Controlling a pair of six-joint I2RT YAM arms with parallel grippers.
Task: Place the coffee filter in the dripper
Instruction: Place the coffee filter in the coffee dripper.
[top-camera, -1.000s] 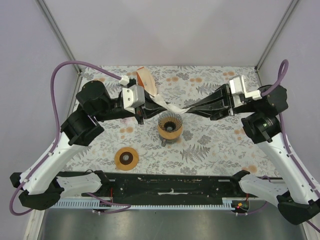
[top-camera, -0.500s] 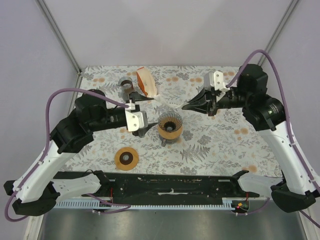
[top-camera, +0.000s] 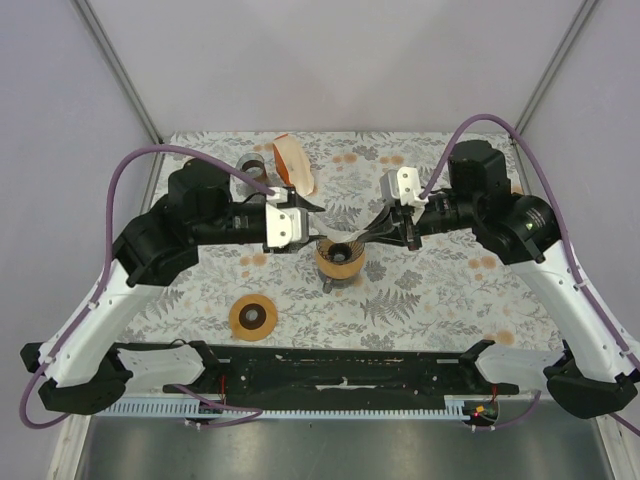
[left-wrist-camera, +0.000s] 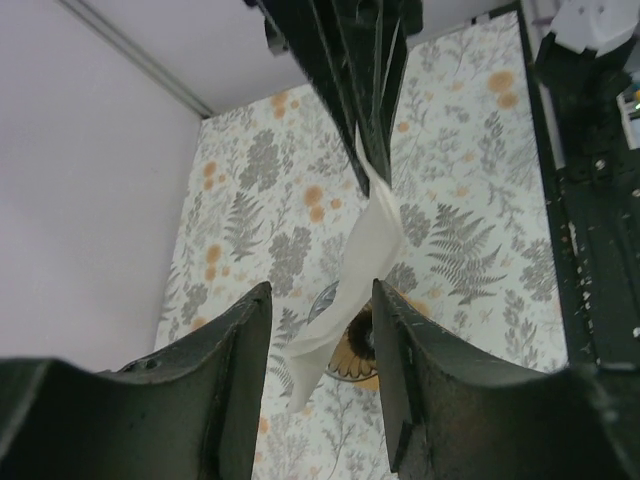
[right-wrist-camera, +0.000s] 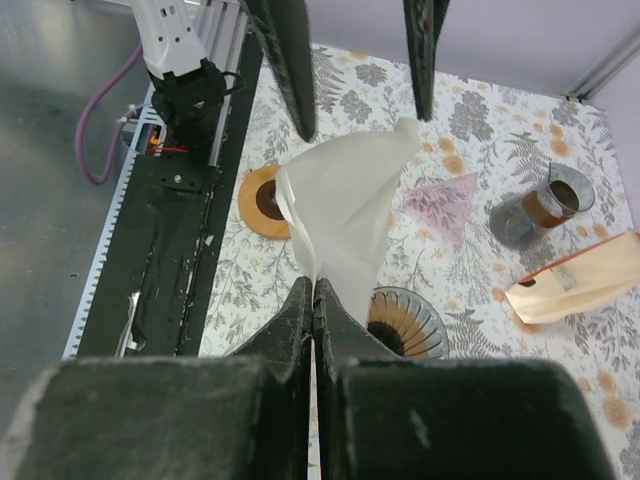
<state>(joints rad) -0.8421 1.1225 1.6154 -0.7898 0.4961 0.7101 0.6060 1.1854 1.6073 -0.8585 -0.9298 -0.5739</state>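
Right wrist: pinches the coffee filter (right-wrist-camera: 345, 215) by one edge in the fully closed right gripper (right-wrist-camera: 313, 292), above the dripper (right-wrist-camera: 405, 322). Holds the left gripper (left-wrist-camera: 320, 295) spread wide, empty, near the paper's free corner. Risks crumpling the limp sheet on the rim if lowered unopened.

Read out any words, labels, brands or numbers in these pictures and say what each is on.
No readable text in any view. The white paper coffee filter, the ribbed glass dripper, the orange packet and the floral table cover show no lettering.
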